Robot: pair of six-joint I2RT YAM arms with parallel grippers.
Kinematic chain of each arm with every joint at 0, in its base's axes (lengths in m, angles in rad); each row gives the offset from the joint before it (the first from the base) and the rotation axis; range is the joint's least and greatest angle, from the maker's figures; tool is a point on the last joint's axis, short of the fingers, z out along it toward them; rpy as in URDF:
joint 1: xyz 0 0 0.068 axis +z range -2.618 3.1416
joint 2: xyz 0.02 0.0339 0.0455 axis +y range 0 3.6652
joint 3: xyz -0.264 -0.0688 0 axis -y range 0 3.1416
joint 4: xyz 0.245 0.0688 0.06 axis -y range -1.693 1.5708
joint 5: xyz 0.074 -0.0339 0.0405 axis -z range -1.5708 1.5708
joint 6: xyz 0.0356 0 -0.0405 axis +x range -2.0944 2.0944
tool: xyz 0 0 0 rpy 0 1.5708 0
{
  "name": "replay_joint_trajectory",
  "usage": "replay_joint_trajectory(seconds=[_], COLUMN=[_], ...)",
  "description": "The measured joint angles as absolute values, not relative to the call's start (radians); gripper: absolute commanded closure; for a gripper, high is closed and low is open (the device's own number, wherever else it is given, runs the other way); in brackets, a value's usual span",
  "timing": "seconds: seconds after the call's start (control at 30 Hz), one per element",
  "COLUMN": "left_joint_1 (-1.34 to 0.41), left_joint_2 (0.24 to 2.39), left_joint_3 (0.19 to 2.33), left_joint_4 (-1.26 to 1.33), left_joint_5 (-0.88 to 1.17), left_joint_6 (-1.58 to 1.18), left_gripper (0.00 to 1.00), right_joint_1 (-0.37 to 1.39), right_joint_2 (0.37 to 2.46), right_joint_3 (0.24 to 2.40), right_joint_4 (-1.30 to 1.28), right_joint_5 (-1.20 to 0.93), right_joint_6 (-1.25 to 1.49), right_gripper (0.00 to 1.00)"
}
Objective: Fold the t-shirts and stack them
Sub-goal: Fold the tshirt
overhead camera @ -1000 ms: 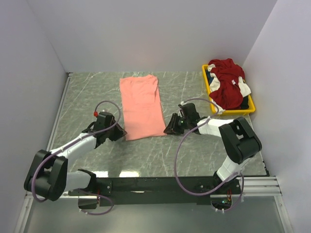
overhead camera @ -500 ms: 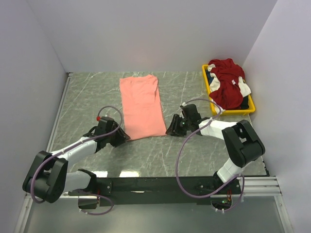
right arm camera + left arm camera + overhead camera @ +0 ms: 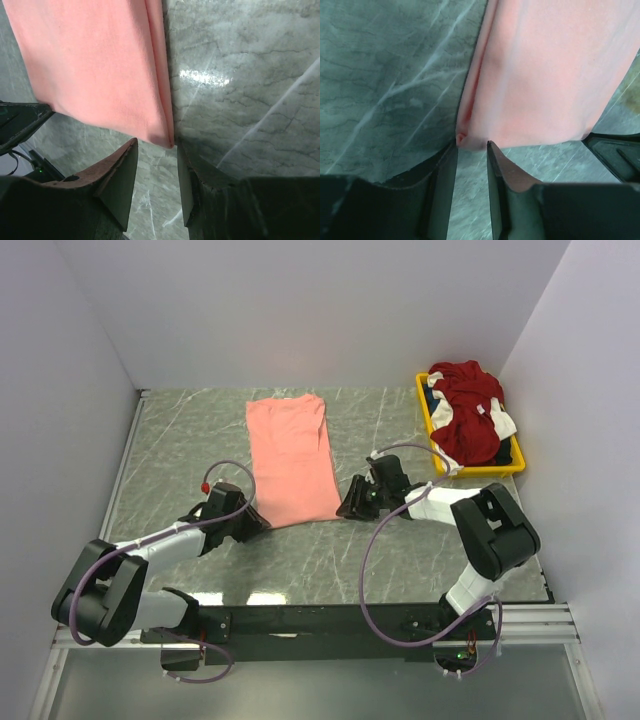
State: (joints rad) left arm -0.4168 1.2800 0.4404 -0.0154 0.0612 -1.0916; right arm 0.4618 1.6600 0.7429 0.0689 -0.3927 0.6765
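pink t-shirt (image 3: 292, 460) flat | left hand (image 3: 255, 525), right hand (image 3: 346, 509) at near corners

The salmon-pink shirt (image 3: 292, 460) lay flat on the table (image 3: 180, 440), folded into a long strip. The dark red shirt (image 3: 467, 420) with white parts sat crumpled in the tray (image 3: 480, 472), seemingly over dark cloth (image 3: 508, 452).

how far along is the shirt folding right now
Done: the salmon-pink t-shirt lies folded lengthwise into a narrow strip. In hand: the left gripper and right gripper sit open at its two near corners, nothing gripped, likely set for a crosswise fold. Left: the dark red and white t-shirt lies crumpled in the yellow tray; nothing is stacked.
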Motion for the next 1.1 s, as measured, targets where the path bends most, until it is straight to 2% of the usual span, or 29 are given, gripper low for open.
replay_joint_trajectory(seconds=[0.17, 0.37, 0.4, 0.57, 0.7, 0.9, 1.1], left_joint_1=[-0.419, -0.423, -0.423, -0.424, -0.429, -0.451, -0.516], left_joint_2=[1.279, 1.269, 1.267, 1.264, 1.249, 1.184, 1.081], left_joint_3=[0.438, 0.438, 0.438, 0.438, 0.438, 0.438, 0.438], left_joint_4=[-0.016, -0.042, -0.047, -0.053, -0.067, -0.114, -0.194], left_joint_5=[0.046, 0.004, -0.002, -0.016, -0.023, -0.035, -0.054], left_joint_6=[-1.103, -1.112, -1.112, -1.111, -1.108, -1.097, -1.1], left_gripper=[0.7, 0.8, 0.82, 0.99, 0.99, 0.99, 0.99], right_joint_1=[0.466, 0.474, 0.475, 0.476, 0.477, 0.48, 0.496], right_joint_2=[1.674, 1.691, 1.693, 1.7, 1.7, 1.681, 1.573], right_joint_3=[0.747, 0.75, 0.75, 0.75, 0.75, 0.723, 0.619], right_joint_4=[0.088, 0.103, 0.103, 0.097, 0.096, 0.109, 0.118], right_joint_5=[-0.397, -0.404, -0.404, -0.405, -0.405, -0.41, -0.407], right_joint_6=[0.685, 0.691, 0.691, 0.694, 0.694, 0.697, 0.707], right_gripper=[0.6, 0.71, 0.76, 0.91, 1.0, 1.0, 1.0])
